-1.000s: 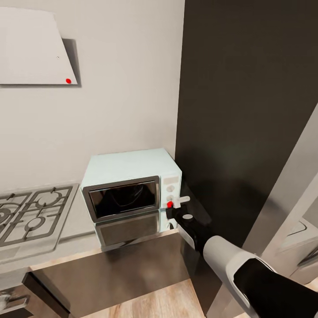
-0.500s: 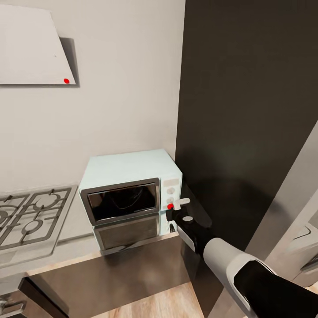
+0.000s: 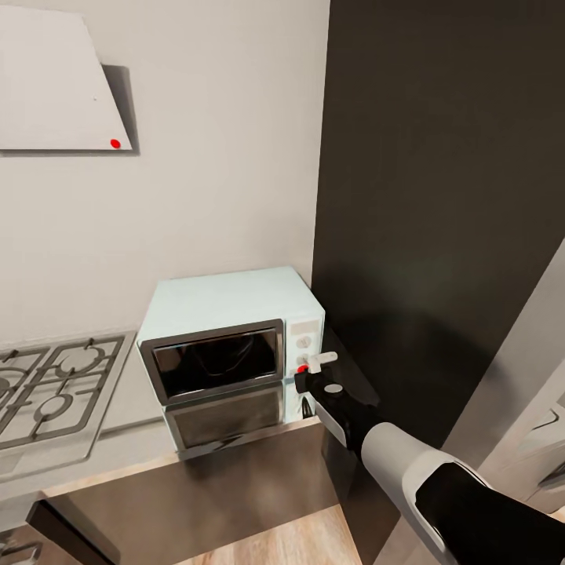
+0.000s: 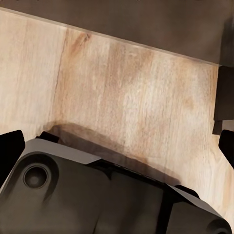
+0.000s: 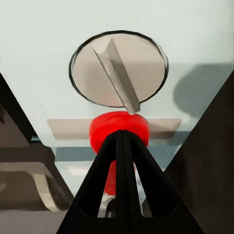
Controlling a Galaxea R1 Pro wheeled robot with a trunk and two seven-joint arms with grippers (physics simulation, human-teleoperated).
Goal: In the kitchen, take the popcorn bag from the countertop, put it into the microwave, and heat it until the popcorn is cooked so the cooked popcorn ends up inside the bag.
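The pale-blue microwave (image 3: pixel 227 302) stands on the grey countertop (image 3: pixel 137 396) with its dark glass door (image 3: pixel 216 362) closed. My right gripper (image 3: pixel 304 378) is shut, and its joined fingertips (image 5: pixel 122 139) press against the red indicator light (image 5: pixel 105 127) just below a round knob (image 5: pixel 119 73) on the white control panel (image 3: pixel 304 339). My left gripper (image 4: pixel 117 146) hangs open over the wood floor, its fingertips (image 4: pixel 10 146) at the picture's edges. The popcorn bag and the popcorn are hidden; the dark glass conceals the microwave's inside.
A steel gas hob (image 3: pixel 55 388) lies left of the microwave under a white hood (image 3: pixel 55 86). A tall dark cabinet (image 3: pixel 439 196) stands hard against the microwave's right side. A steel fridge front (image 3: pixel 534 424) shows at far right. My dark base (image 4: pixel 97 195) sits below the left gripper.
The head view has drifted, so the hob and microwave sit a little further left in the picture. My right gripper stays shut at the red light.
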